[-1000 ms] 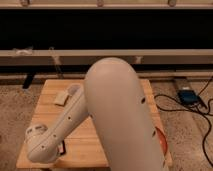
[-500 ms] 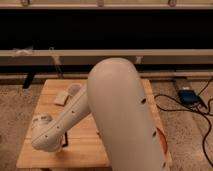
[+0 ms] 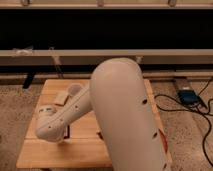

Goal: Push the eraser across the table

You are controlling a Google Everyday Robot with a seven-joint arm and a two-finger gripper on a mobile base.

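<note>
Black, and mostly hidden, the eraser (image 3: 67, 132) appears only as a dark sliver on the near-left part of the bench (image 3: 60, 156), just beside the lower end of the white forearm (image 3: 65, 112). Its red-and-white face cannot be made out, so naming that sliver as the eraser is a judgement.

The hand (image 3: 58, 137) sits under the forearm's rounded wrist housing, low over the planks and next to the sliver. Its fingers are together, with nothing clamped between them, which suits a push and not a grasp. Whether it touches the eraser cannot be told.

Over the last second the wrist has travelled from the near-left corner of the bench toward the far side and slightly to the right. The dark sliver has shifted the same way with it. This is read as the push in progress, with the eraser carried a short way inward from the front edge.

A pale beige pad (image 3: 62, 97) lies further back on the left, well apart from the hand but roughly along the line of travel. A dark red-brown object (image 3: 100, 135) shows at the edge of the upper arm (image 3: 125, 115), which masks the middle of the bench.
</note>
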